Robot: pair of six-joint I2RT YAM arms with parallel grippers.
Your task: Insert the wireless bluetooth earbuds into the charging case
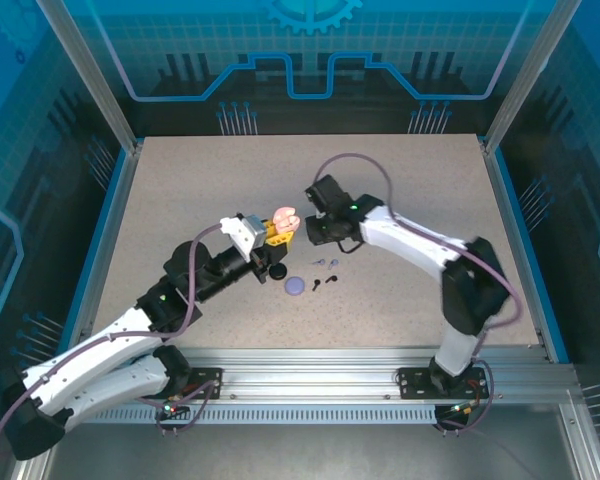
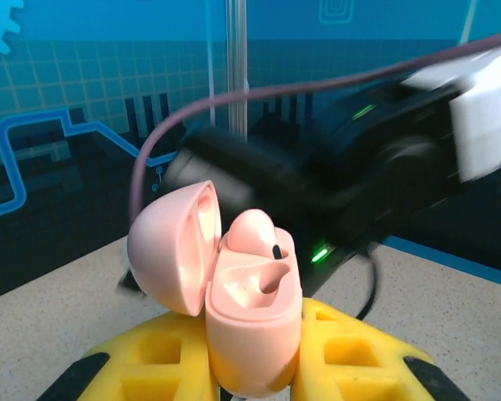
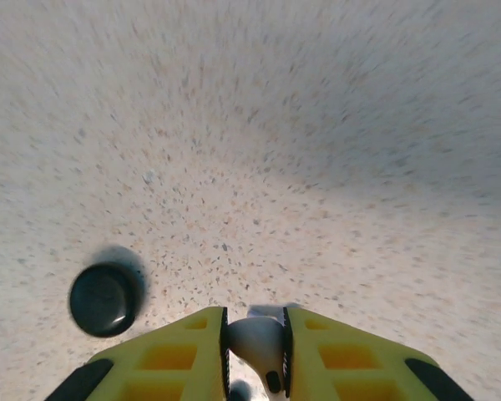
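My left gripper (image 2: pixel 255 355) is shut on a pale pink charging case (image 2: pixel 252 322) and holds it upright above the table, with its lid (image 2: pixel 169 251) swung open to the left. One pink earbud (image 2: pixel 252 229) sits in the far socket; the near socket is bare. My right gripper (image 3: pixel 255 324) is shut on a pale earbud (image 3: pixel 257 344), stem toward the camera, above the table. From the top view the pink case (image 1: pixel 285 217) hangs between the left gripper (image 1: pixel 276 233) and the right gripper (image 1: pixel 311 227). Lavender earbuds (image 1: pixel 326 263) and black earbuds (image 1: pixel 325 283) lie on the table.
A round black case (image 1: pixel 276 271) and a lavender case (image 1: pixel 297 285) lie on the speckled table (image 1: pixel 180 190) just below the grippers. The black case (image 3: pixel 105 299) also sits to the lower left in the right wrist view. Blue-lit walls enclose the table.
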